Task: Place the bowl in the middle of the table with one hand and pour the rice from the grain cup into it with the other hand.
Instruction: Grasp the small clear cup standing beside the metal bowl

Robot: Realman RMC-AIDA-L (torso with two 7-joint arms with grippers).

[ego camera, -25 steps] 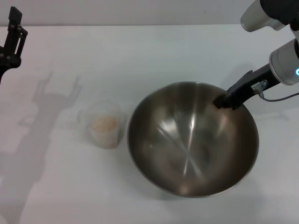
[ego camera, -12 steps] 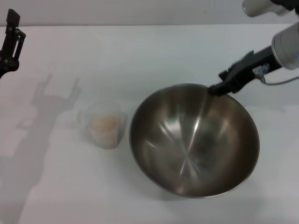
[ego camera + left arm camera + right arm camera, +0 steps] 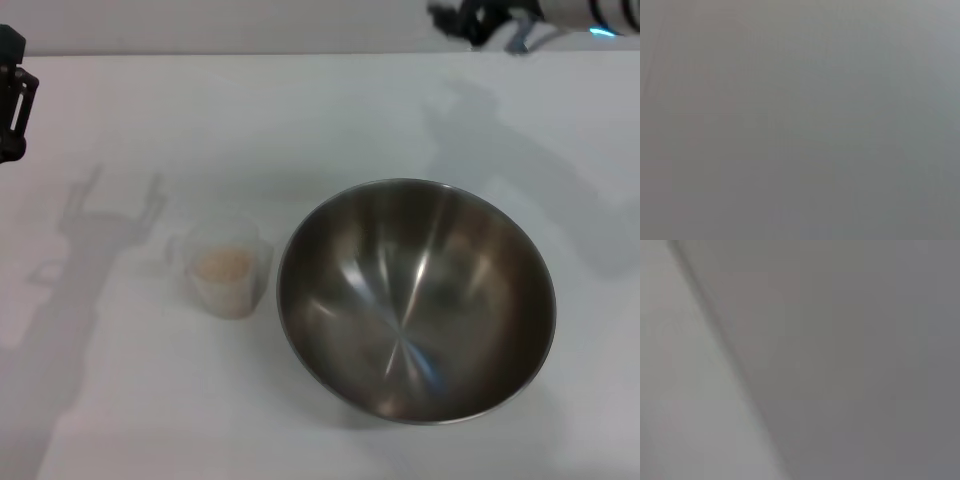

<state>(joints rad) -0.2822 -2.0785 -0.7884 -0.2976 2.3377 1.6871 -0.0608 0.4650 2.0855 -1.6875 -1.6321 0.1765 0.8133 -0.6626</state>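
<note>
The big shiny bowl (image 3: 415,300) sits empty on the white table (image 3: 300,120). Just beside it on the left stands the little cup (image 3: 225,268) with rice (image 3: 222,265) inside. The right pincer (image 3: 455,18) and the left pincer (image 3: 12,95) hang far off at the edges; I cannot tell how wide either is.

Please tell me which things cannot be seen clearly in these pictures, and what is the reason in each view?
- Left gripper: head view, cut off by the left edge; open or shut is unknown.
- Right gripper: head view, blurred and cut by the top edge.
- Rice depth: head view, frosted grain cup wall hides it.
- Both wrist views: only plain grey, nothing recognisable.
</note>
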